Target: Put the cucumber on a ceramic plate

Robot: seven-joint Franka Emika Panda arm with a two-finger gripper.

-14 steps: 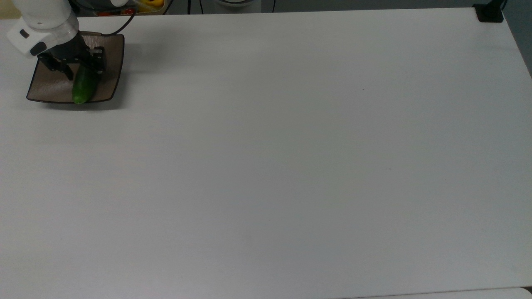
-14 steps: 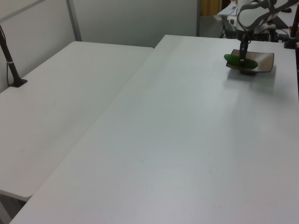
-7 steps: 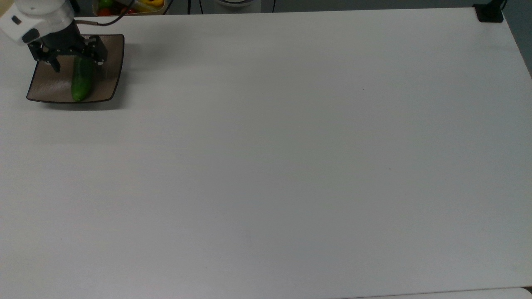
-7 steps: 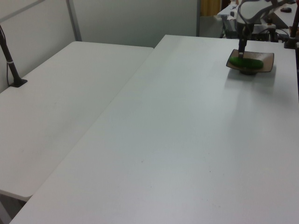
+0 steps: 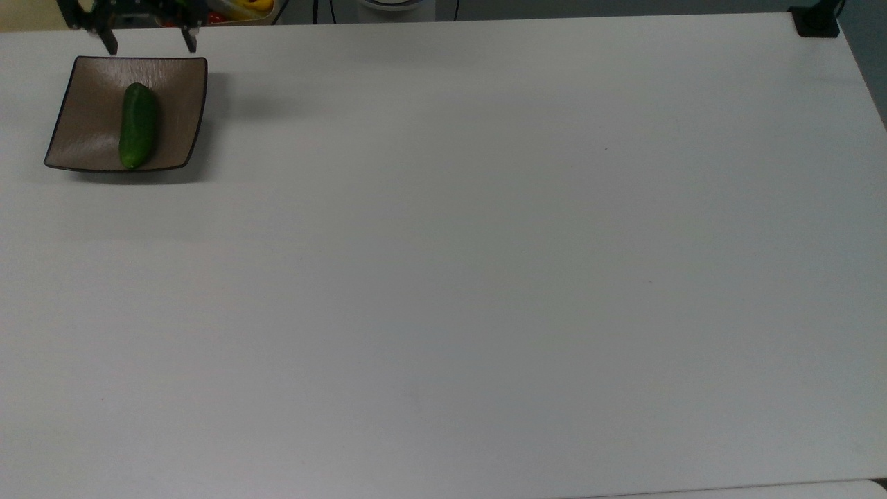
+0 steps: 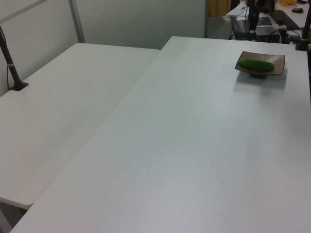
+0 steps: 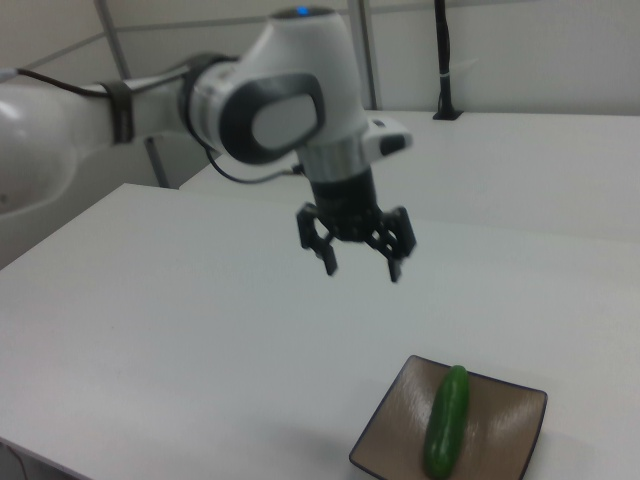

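The white bench [image 5: 485, 263] is left bare across nearly its whole surface, so free passage is offered everywhere except at the top view's upper left corner. That corner is occupied by the ceramic plate [image 5: 86, 104], on which the cucumber [image 5: 138, 125] is laid lengthwise. The gripper [image 7: 360, 268] is held well above the plate with fingers [image 7: 327, 258] spread, the plate being left unobstructed from overhead.

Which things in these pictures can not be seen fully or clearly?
- Gripper: the top view's upper edge cuts it off above the two open fingers; the right view has it whole.
- Colourful items behind the table: cut off by the top view's upper edge, so what they are is unclear.
- Plate: the right view's lower edge cuts off its near corner.
- Cucumber: small in the left view, so skin detail is lost.
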